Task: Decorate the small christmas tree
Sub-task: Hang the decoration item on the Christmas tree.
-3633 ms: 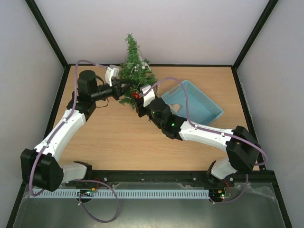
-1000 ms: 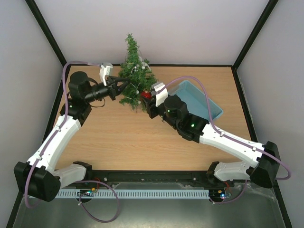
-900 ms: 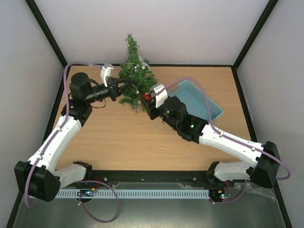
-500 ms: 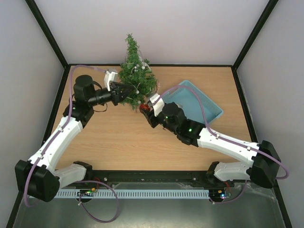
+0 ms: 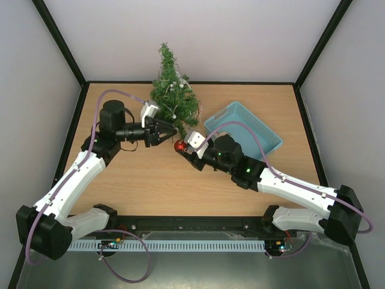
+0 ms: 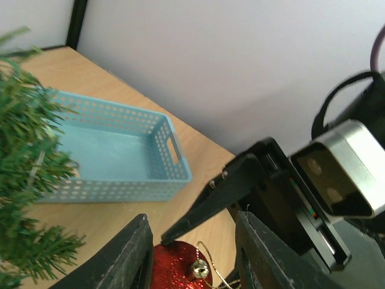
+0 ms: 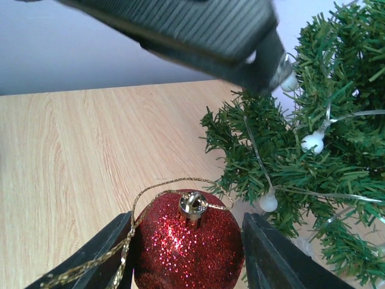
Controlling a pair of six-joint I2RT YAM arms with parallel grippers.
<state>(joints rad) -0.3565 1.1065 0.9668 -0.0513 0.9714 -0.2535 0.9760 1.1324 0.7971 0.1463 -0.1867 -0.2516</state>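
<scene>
Tree (image 5: 173, 99): stands upright at the far edge of the table (image 5: 150, 180), centre-left. Bushy dark green needles, stiff and plastic-looking, pointed top. A thin wire with small white bead lights (image 7: 311, 142) runs through the branches. No bauble hangs on it that I can see.

Change in the last second: both arms are off the tree. The left gripper (image 5: 171, 130), a second ago closed among the left-hand branches, now sits in front of the lower boughs with its jaws partly parted and, as far as I can tell, nothing in them. The right gripper (image 5: 184, 149), a second ago pressed to the lower right branches, is now back over bare table, just short of the foliage.

Bauble (image 7: 187, 247): red glitter ball with a rough sparkly skin, a gold metal cap and a thin gold cord loop (image 7: 162, 186). It is clamped between the right fingers (image 7: 274, 259). The loop lies slack and free, on no branch.

Reading: the hanging is not done. The two grippers' tips are near each other, so probably a regrip or the loop is to be spread. The thin cord is liable to slip or snag.

Outward: a light blue perforated plastic basket (image 5: 243, 126), rectangular, right of the tree. Pale wood-grain tabletop.
</scene>
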